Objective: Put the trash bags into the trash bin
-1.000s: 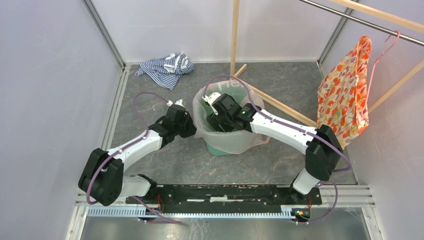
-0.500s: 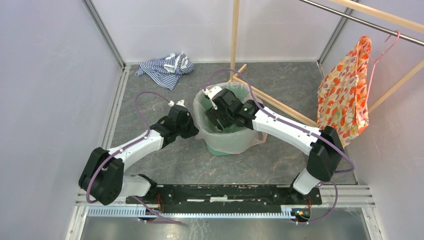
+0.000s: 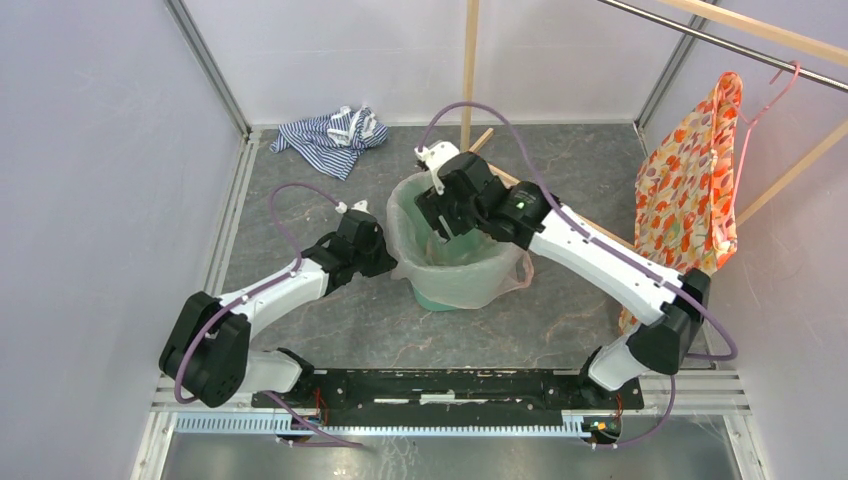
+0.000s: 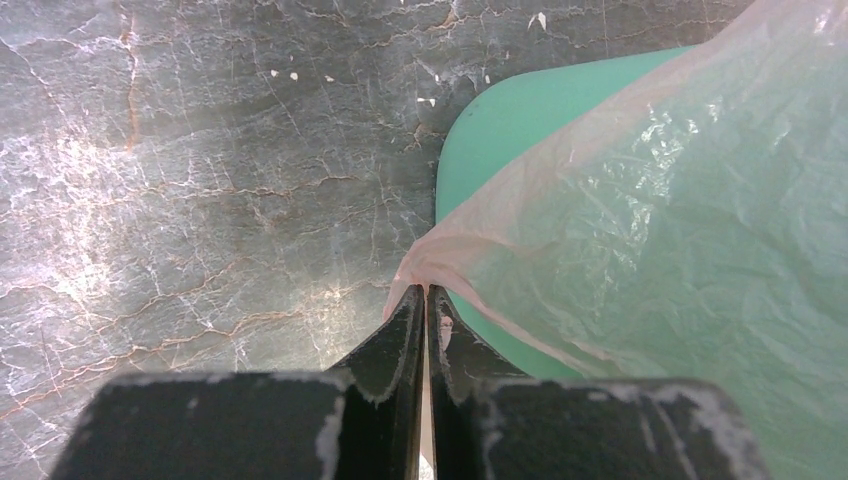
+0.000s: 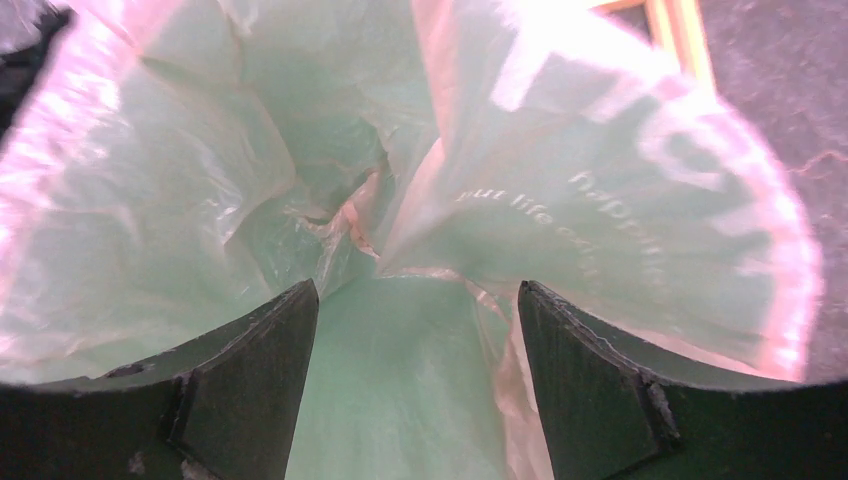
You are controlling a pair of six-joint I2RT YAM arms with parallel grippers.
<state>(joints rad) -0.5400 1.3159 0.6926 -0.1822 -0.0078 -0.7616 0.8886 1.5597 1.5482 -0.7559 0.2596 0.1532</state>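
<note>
**Left pincer** (image 4: 421,292): the fingers are pressed together, pinching a gathered fold of the trash bag (image 4: 640,200). The grip is at the bag's edge, just outside the left wall of the trash bin (image 4: 497,130) and low against it. The bag film stretches taut from the pinch point up and across the bin wall.

**Right pincer** (image 5: 415,296): the fingers are spread wide with nothing between them. It points down into the mouth of the bin at the far side of the rim. Crumpled bag lining fills the gap between its fingers, but whether either finger touches the film cannot be told.

**Trash bag:** thin, pale pink and translucent, with white lettering printed on it. It sits inside the bin as a liner. Its edge is turned over the rim and draped down the outer wall. On the right side a loose flap hangs low toward the desk (image 3: 560,310). The inner folds are bunched toward the middle and are not smoothed out.

**Trash bin:** mint green, standing upright on the grey marbled desk between the two arms.

**Surroundings:**
- A blue-white striped cloth (image 3: 330,135) lies crumpled at the far left of the desk, well apart from the bin.
- An orange floral garment (image 3: 690,190) hangs on a pink hanger (image 3: 775,95) from a rail at the right.
- A wooden frame (image 3: 468,70) stands just behind the bin.
</note>
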